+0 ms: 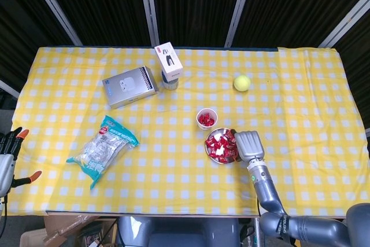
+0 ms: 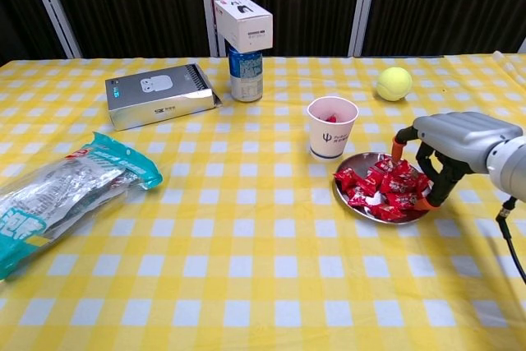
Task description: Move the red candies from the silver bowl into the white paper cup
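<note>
The silver bowl (image 2: 354,161) sits right of the table's middle, heaped with red candies (image 2: 383,186). Just behind it to the left stands the white paper cup (image 2: 332,132), with some red candies inside. My right hand (image 2: 456,140) hangs low over the bowl's right edge, its fingers (image 2: 426,196) curled down onto the candies and the thumb apart from them. No candy is lifted. From the head view, that hand (image 1: 248,144) lies beside the bowl (image 1: 210,153) and the cup (image 1: 206,117). My left hand (image 1: 7,153) waits off the table's left edge, fingers spread, holding nothing.
A tennis ball (image 2: 394,84) lies behind the right hand. A can (image 2: 245,74) with a white box (image 2: 244,22) on top stands at the back. A grey box (image 2: 160,94) and a plastic bag (image 2: 66,195) lie on the left.
</note>
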